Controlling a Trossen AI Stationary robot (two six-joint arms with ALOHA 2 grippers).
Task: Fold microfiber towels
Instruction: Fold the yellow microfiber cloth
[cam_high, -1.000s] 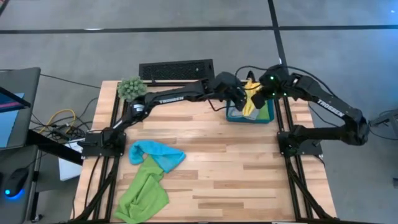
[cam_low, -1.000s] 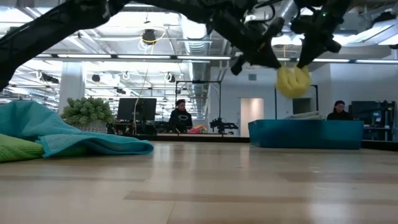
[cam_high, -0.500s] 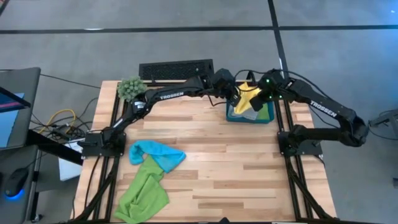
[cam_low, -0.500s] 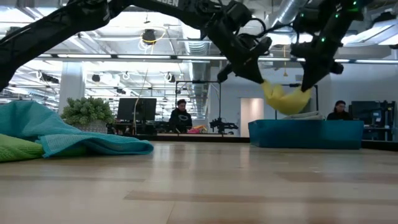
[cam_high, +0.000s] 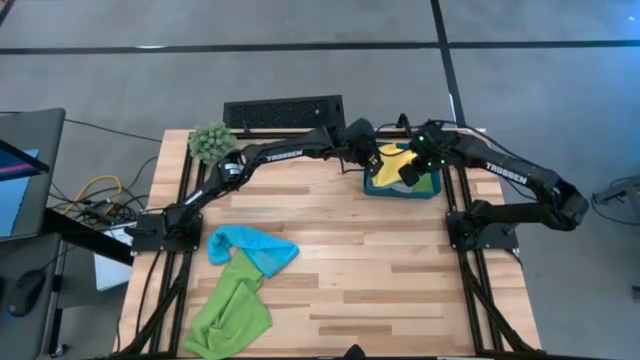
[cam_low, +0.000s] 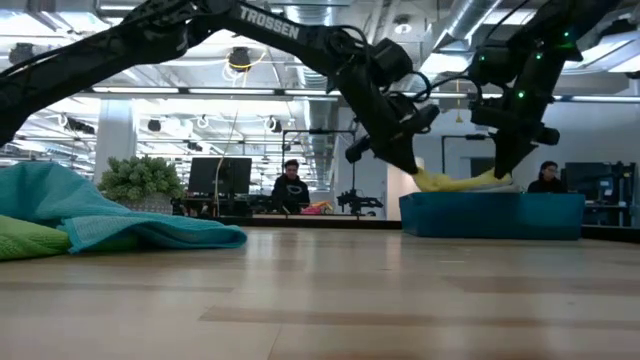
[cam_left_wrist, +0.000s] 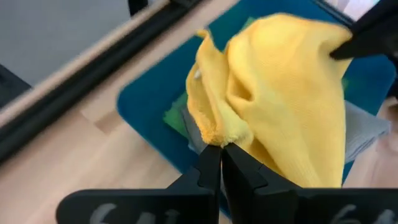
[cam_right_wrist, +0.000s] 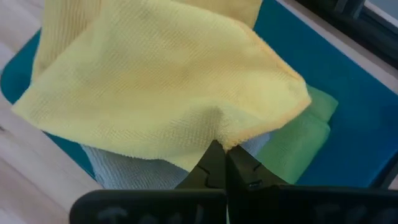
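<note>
A yellow towel (cam_high: 392, 158) hangs stretched over the teal bin, above folded grey and green ones. Two more — light blue (cam_high: 250, 246) and lime green (cam_high: 228, 312) — lie crumpled, overlapping, near the table's front left.

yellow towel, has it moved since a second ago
Yes. The yellow towel, pinched by the left gripper and right gripper, has come down and spread out onto the teal bin.

A fuzzy green plant ball (cam_high: 210, 141) sits at the far left corner of the wooden table (cam_high: 340, 270). A black keyboard (cam_high: 283, 112) lies beside it. Two people (cam_low: 291, 189) sit in the room behind.
</note>
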